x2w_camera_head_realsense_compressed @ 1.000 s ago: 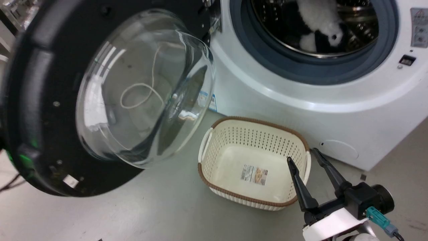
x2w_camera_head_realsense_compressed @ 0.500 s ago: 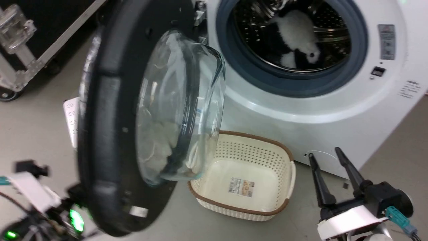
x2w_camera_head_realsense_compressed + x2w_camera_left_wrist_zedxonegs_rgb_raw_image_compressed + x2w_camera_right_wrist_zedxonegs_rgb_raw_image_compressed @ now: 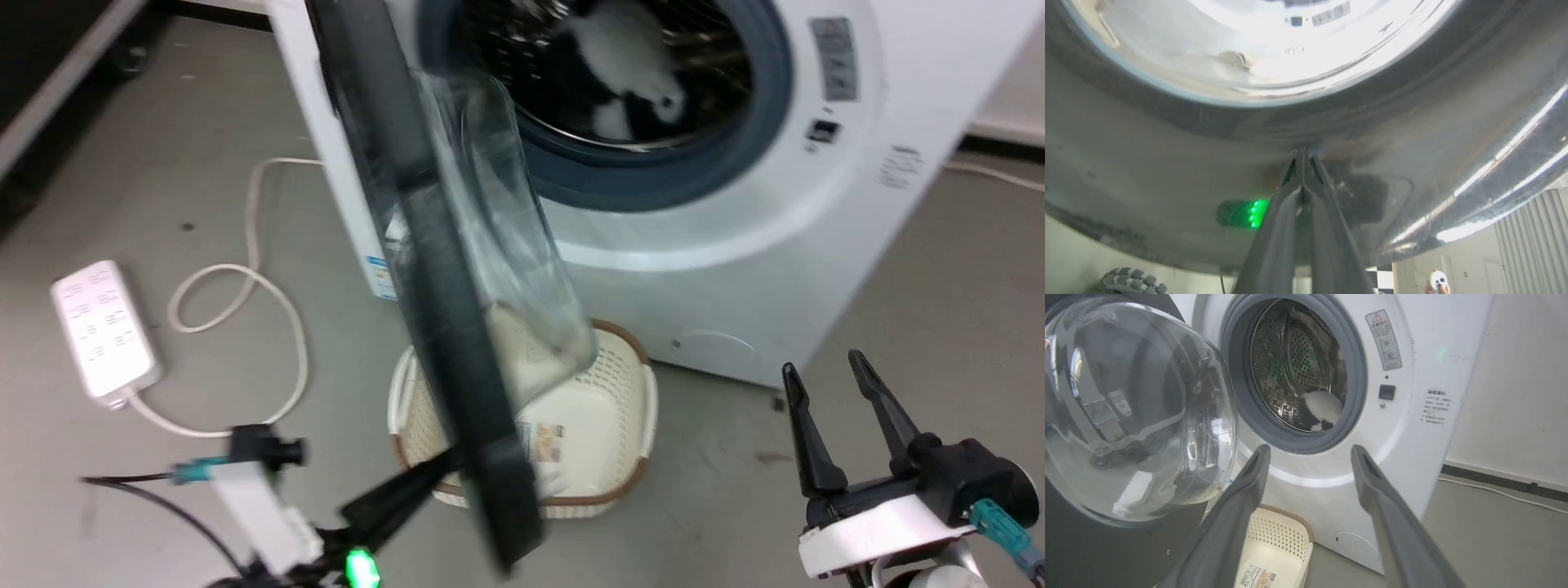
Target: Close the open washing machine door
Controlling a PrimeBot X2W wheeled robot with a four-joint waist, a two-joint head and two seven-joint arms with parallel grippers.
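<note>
The washing machine door [image 3: 441, 327] stands half open, edge-on in the head view, its glass bowl [image 3: 506, 237] bulging toward the white washing machine [image 3: 735, 245]. My left gripper [image 3: 441, 469] is shut, its tips pressed against the door's glossy black outer face [image 3: 1167, 163] near the lower rim. In the left wrist view the two fingers [image 3: 1290, 212] meet at a point on that face. My right gripper [image 3: 822, 363] hangs open and apart from everything at the lower right. The right wrist view has the door [image 3: 1094, 547] and its bowl [image 3: 1139, 412] left of the open gripper [image 3: 1309, 451].
A cream perforated basket [image 3: 629, 408] sits on the floor under the door's swing. A black-and-white plush toy [image 3: 629, 65] lies in the steel drum [image 3: 1286, 367]. A white power strip [image 3: 102, 331] and its cable [image 3: 245, 282] lie on the floor at left. A person's hand [image 3: 1437, 282] is at the bottom edge.
The door has swung from wide open toward the machine, now edge-on. The head camera has turned right. My left gripper has come into view, pushing on the door's outer face.
</note>
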